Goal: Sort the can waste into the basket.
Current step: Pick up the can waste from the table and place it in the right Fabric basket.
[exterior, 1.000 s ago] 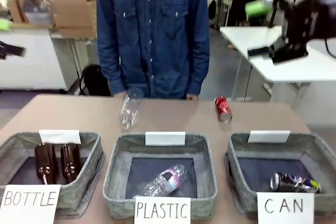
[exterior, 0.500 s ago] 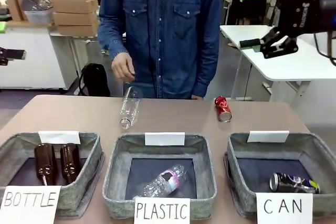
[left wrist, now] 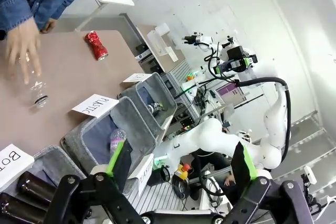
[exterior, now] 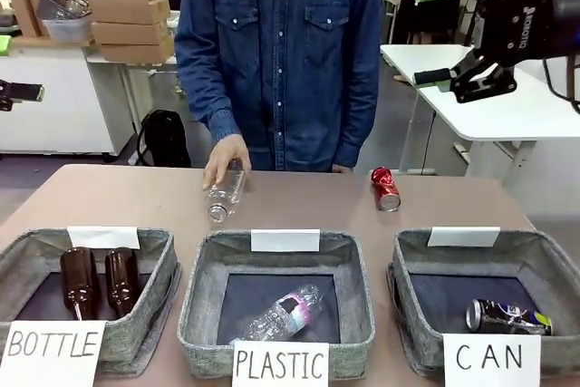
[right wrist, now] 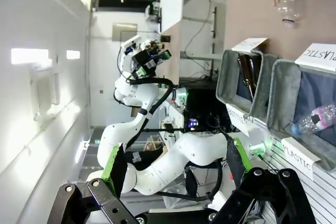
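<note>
Red can [exterior: 386, 188]: left lying on the far right of the table [exterior: 109, 192], just beyond the CAN basket [exterior: 536, 242], evidently awaiting the next pick; dark can [exterior: 507, 316] already dropped inside, near right. Right gripper [exterior: 433, 33] raised high, jaws spread, empty; left gripper [left wrist: 181, 158] likewise released.

The grey fabric basket [exterior: 404, 278] marked "CAN" is cut off by the front view's right edge. Its white handwritten card [exterior: 491, 359] hides much of its front wall. The yellow marks on the dark blue-black drink can [exterior: 504, 315] inside are too small to read, as is the print on the dented red can [exterior: 385, 188]. A person's hand [exterior: 225, 159] covers the far end of the clear plastic bottle [exterior: 223, 198] on the worktop [exterior: 118, 197].
</note>
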Controlling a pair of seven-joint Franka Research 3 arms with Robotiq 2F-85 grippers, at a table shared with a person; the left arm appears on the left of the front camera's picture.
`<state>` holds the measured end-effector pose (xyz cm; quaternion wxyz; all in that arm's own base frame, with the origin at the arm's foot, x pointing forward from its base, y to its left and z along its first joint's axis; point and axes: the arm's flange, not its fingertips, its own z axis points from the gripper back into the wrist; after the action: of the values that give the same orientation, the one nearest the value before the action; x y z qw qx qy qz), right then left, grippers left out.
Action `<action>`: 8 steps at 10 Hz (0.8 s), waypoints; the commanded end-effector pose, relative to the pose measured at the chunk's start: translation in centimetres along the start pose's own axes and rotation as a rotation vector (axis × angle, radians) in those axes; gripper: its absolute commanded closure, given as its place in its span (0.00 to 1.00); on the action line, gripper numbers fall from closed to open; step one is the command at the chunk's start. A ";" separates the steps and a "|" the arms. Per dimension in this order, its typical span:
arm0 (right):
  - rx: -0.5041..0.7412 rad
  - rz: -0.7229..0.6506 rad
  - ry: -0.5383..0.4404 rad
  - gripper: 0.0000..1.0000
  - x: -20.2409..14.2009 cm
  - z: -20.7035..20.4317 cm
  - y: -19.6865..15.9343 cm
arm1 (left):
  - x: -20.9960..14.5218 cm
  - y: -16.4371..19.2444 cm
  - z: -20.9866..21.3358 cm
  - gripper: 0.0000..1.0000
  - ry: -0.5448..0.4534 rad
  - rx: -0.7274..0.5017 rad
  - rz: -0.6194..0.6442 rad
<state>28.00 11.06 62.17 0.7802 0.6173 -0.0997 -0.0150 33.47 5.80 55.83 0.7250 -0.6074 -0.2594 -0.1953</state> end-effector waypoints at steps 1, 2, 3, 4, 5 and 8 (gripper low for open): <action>0.005 0.023 0.012 0.00 0.0 0.3 -0.5 | -0.2 -0.2 0.2 0.00 0.014 -0.007 0.007; 0.005 0.023 0.012 0.00 0.0 0.3 -0.5 | -0.2 -0.2 0.2 0.00 0.014 -0.007 0.007; 0.005 0.023 0.012 0.00 0.0 0.3 -0.5 | -0.2 -0.2 0.2 0.00 0.014 -0.007 0.007; 0.005 0.023 0.012 0.00 0.0 0.3 -0.5 | -0.2 -0.2 0.2 0.00 0.014 -0.007 0.007; 0.000 0.000 0.000 0.00 0.0 0.0 0.0 | -0.2 -0.2 0.2 0.00 0.014 -0.007 0.007; -0.681 0.068 -0.258 0.00 1.2 1.7 0.0 | -0.2 -0.2 0.2 0.00 0.014 -0.007 0.007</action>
<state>28.59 9.78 61.89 0.8792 0.4404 -0.1787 -0.0342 33.46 5.78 55.79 0.7250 -0.6079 -0.2580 -0.1957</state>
